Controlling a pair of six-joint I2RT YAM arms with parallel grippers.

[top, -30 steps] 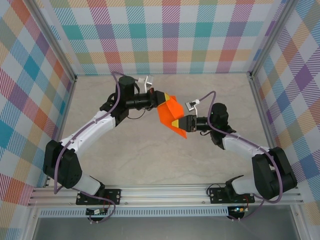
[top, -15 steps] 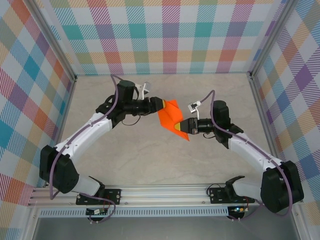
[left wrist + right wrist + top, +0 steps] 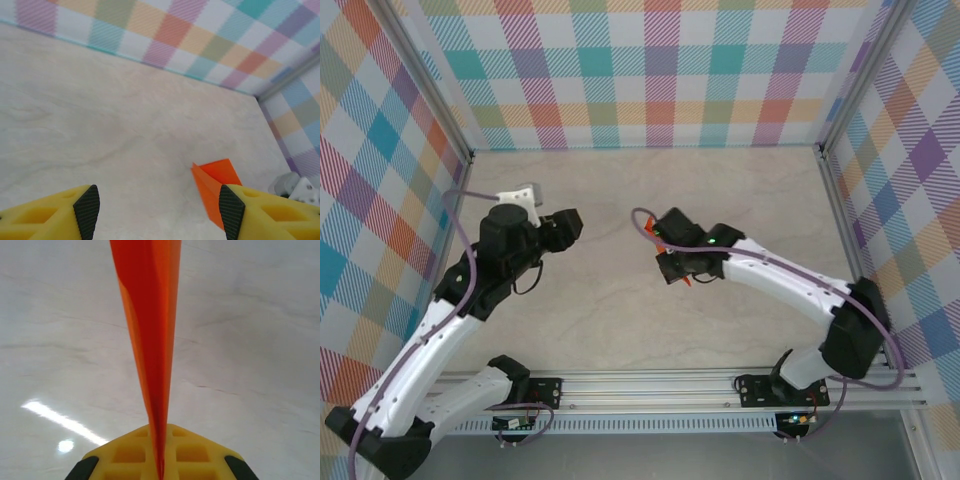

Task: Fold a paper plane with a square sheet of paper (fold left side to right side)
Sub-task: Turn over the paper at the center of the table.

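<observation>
Orange paper (image 3: 150, 340) in right end effector (image 3: 160, 467)

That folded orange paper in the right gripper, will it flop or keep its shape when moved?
Probably keeps shape: the folded orange paper stands straight out from the right gripper, layers stiffening it. Thin sheet, so likely light and crushable.

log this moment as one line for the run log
left gripper: open, empty | right gripper: shut on folded orange paper | paper: edge-on in right wrist view, apart from left gripper
</observation>
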